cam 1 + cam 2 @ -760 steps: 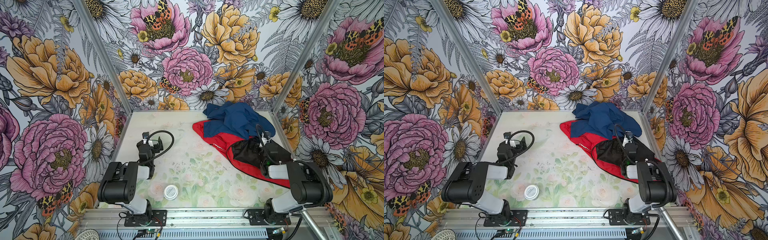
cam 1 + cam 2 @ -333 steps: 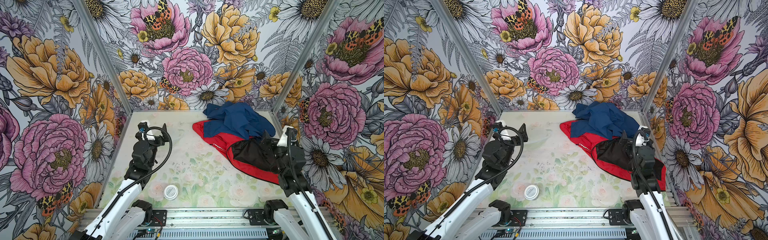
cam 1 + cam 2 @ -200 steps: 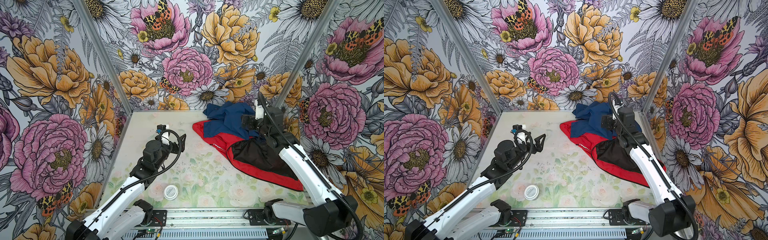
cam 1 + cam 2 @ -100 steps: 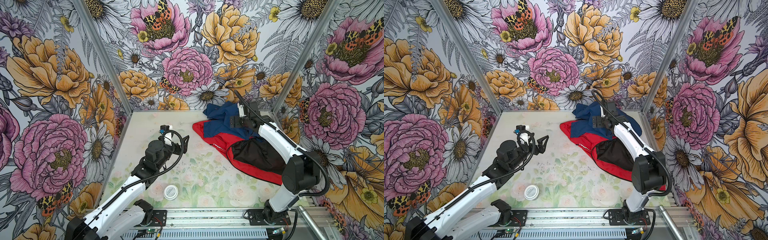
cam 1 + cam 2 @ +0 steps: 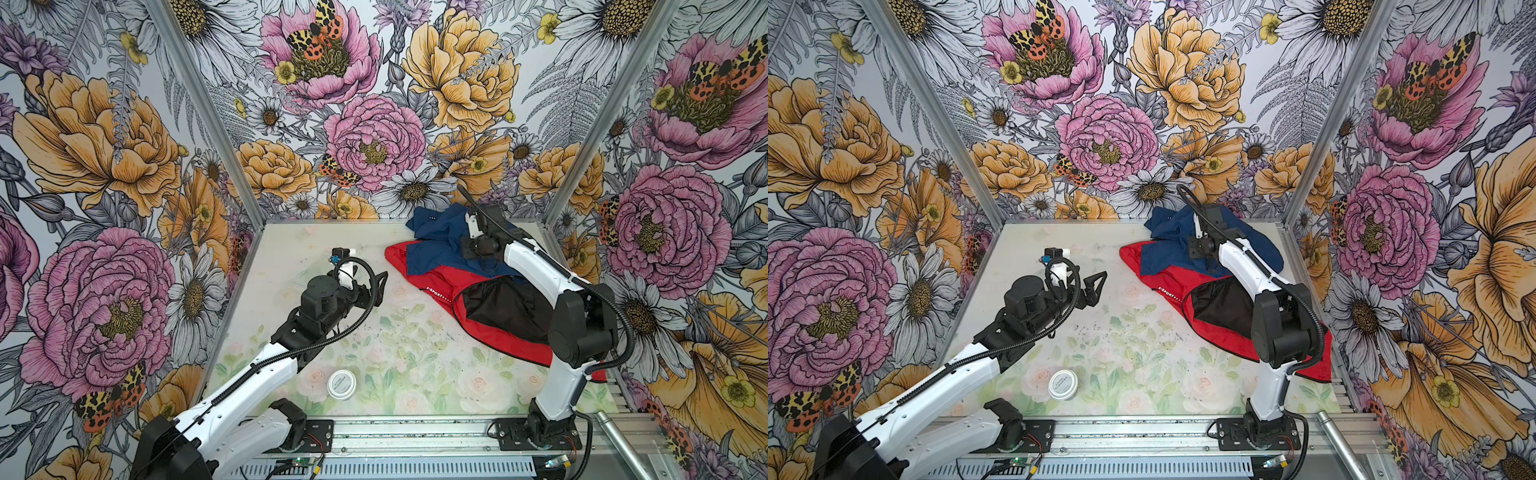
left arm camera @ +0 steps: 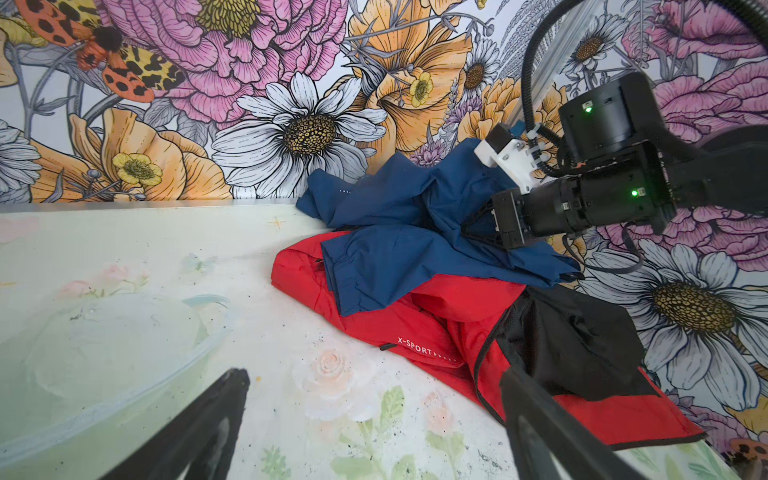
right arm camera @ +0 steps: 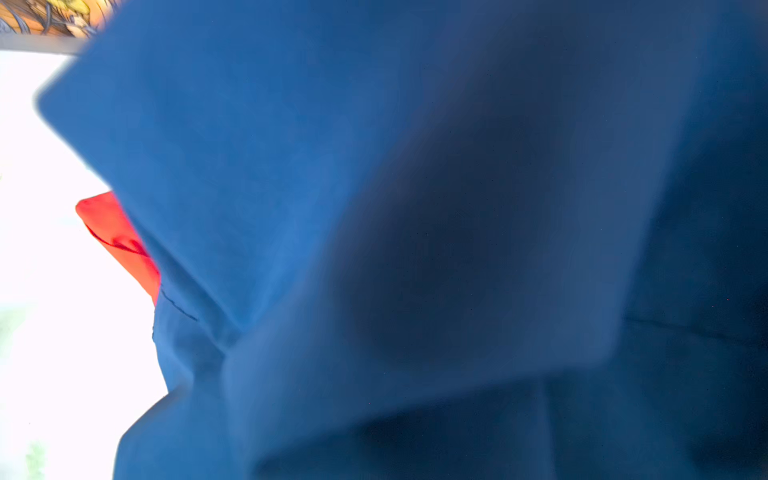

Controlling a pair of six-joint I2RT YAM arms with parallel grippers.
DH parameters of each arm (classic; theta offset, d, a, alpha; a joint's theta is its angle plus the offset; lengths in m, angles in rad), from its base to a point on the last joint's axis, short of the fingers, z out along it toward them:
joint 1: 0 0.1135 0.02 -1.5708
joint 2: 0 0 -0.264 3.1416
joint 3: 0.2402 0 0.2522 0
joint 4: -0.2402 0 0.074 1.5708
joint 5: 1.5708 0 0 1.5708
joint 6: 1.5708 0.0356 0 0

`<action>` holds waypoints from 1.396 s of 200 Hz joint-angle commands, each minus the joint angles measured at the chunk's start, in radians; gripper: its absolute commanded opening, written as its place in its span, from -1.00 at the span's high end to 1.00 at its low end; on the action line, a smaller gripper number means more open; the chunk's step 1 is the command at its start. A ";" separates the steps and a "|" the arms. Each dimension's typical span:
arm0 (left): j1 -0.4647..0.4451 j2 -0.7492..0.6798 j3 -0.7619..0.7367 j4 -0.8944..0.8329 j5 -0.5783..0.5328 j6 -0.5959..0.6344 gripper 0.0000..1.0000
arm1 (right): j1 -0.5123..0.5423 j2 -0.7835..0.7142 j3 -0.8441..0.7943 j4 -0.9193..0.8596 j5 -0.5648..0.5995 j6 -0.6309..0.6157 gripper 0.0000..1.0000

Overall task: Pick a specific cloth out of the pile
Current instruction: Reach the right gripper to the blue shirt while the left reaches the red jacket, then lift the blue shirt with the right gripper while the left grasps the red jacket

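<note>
Currently seeing one left gripper (image 5: 1096, 289) with jaws wide apart above the bare table (image 5: 395, 332), one white tin (image 5: 341, 385) near the front edge, then a pile of two garments at back right, navy garment (image 5: 436, 245) draped over red garment (image 5: 432, 278). Can't tell jaw state on the one right gripper (image 6: 467, 228), buried tip-first in the navy folds. Expect light, limp, slippery fabric; best to pinch a raised navy fold near the top, clear of the red
</note>
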 commanded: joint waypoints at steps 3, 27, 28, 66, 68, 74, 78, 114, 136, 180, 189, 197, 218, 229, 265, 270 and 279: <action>-0.039 0.054 0.053 0.005 0.008 0.010 -0.93 | 0.004 -0.007 0.047 -0.004 -0.013 0.015 1.00; -0.087 0.134 0.094 0.044 0.029 0.025 -0.94 | 0.002 -0.043 0.071 -0.004 -0.018 0.026 1.00; -0.090 0.138 0.095 0.046 0.030 0.027 -0.94 | 0.001 -0.045 0.072 -0.003 -0.018 0.027 1.00; -0.165 0.281 0.174 0.114 0.036 0.041 -0.96 | -0.003 -0.136 0.100 -0.001 -0.004 0.036 1.00; -0.168 0.289 0.178 0.117 0.036 0.041 -0.96 | -0.003 -0.140 0.101 -0.001 -0.002 0.036 1.00; -0.178 0.312 0.190 0.129 0.037 0.040 -0.96 | -0.004 -0.156 0.106 0.000 0.003 0.036 1.00; -0.185 0.327 0.197 0.137 0.039 0.040 -0.96 | -0.005 -0.166 0.108 0.000 0.004 0.036 1.00; -0.245 0.456 0.267 0.182 0.047 0.051 -0.97 | -0.021 -0.231 0.135 0.000 0.028 0.036 1.00; -0.282 0.531 0.317 0.182 0.053 0.063 -0.97 | -0.039 -0.256 0.158 0.001 0.059 0.033 1.00; -0.348 0.666 0.416 0.184 0.068 0.087 -0.97 | -0.128 -0.261 0.256 0.002 0.101 0.051 1.00; -0.360 0.693 0.435 0.184 0.070 0.091 -0.97 | -0.142 -0.259 0.280 0.002 0.102 0.052 1.00; -0.367 0.718 0.453 0.184 0.070 0.092 -0.97 | -0.150 -0.256 0.301 0.001 0.101 0.049 1.00; -0.384 0.793 0.506 0.183 0.064 0.096 -0.97 | -0.159 -0.254 0.343 0.001 0.112 0.044 1.00; -0.389 0.840 0.535 0.183 0.061 0.086 -0.97 | -0.162 -0.255 0.357 0.002 0.125 0.042 1.00; -0.389 0.933 0.587 0.184 0.010 0.023 -0.97 | -0.193 -0.257 0.423 0.000 0.184 0.018 1.00; -0.389 0.942 0.589 0.184 0.004 0.019 -0.96 | -0.197 -0.256 0.436 0.000 0.187 0.015 1.00; -0.390 0.959 0.597 0.185 0.002 0.013 -0.97 | -0.204 -0.255 0.457 -0.001 0.194 0.015 1.00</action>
